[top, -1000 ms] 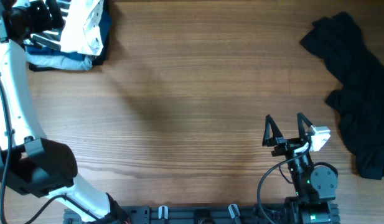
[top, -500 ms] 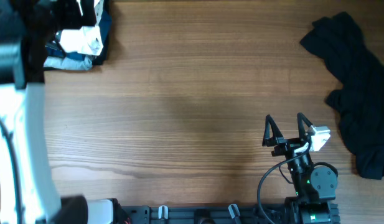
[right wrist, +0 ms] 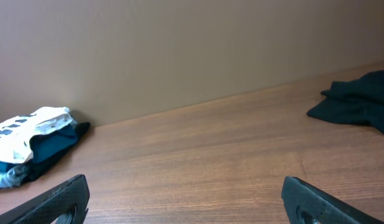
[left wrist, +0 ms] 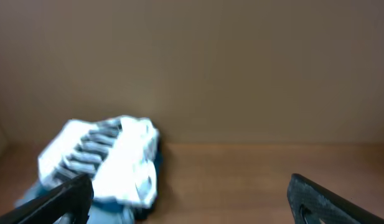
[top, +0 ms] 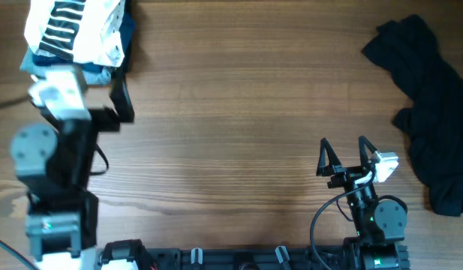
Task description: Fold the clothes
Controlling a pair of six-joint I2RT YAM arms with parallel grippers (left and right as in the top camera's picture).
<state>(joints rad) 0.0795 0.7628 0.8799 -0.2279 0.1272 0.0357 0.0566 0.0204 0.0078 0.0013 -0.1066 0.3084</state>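
Observation:
The clothes lie in two places. A folded pile in the back left corner has a white shirt with black stripes [top: 72,28] on top of blue garments [top: 73,73]; the left wrist view shows that white shirt [left wrist: 107,160] blurred. A crumpled dark garment [top: 430,97] sprawls at the far right, also seen in the right wrist view [right wrist: 360,96]. My left gripper [left wrist: 190,191] hovers in front of the pile, open and holding nothing; one finger [top: 124,96] shows from above. My right gripper [top: 344,154] rests open near the front edge, nothing between its fingers.
The wooden table [top: 231,112] stretches between the pile and the dark garment. A plain wall [right wrist: 179,50] rises behind the table's far edge. A black mounting rail [top: 239,259] runs along the front, with the arm bases on it.
My left arm has drawn back from the pile toward the front left, leaving the white striped shirt lying on top. The right arm has not moved.

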